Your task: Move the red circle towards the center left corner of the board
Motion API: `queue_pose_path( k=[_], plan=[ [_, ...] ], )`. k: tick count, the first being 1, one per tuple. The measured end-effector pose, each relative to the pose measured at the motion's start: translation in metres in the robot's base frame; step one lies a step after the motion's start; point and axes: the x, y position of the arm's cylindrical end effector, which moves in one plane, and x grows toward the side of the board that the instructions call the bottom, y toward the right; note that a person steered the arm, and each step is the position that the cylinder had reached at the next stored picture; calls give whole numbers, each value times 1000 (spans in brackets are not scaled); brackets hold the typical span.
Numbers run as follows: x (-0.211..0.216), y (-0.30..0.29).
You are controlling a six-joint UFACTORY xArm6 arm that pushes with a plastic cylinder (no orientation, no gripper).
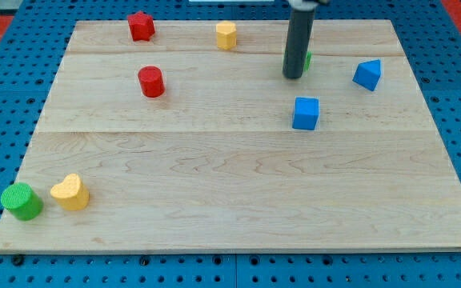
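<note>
Upper left, red circle (151, 82) stands upright.

- Board (238, 192): red circle (151, 82) upper left; red star (141, 26) above it.
- My tip (293, 77) upper centre-right, well right of circle.
- Blue cube (306, 113) just below tip.
- Green cylinder (22, 201) beside yellow heart (70, 192), lower left.

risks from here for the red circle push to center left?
1. My tip is far to the view's right of the red circle, touching a mostly hidden green block; moving off may drag it.
2. An off-centre push could send the circle upward toward the red star.
3. Overshoot could push it off the board edge.
</note>
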Motion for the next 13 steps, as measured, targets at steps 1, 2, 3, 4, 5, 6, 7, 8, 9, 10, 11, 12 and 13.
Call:
queue_pose_path(
  k=[1,2,3,4,5,6,7,8,9,10,11,12,13],
  plan=[
    [-23,3],
    [-18,-44],
    [-49,-21],
    [-50,-17],
    [-50,22],
    [-49,41],
    [-49,53],
    [-49,53],
    [-49,56],
    [-49,56],
    [-51,58],
    [-51,57],
    [-50,57]
  ],
)
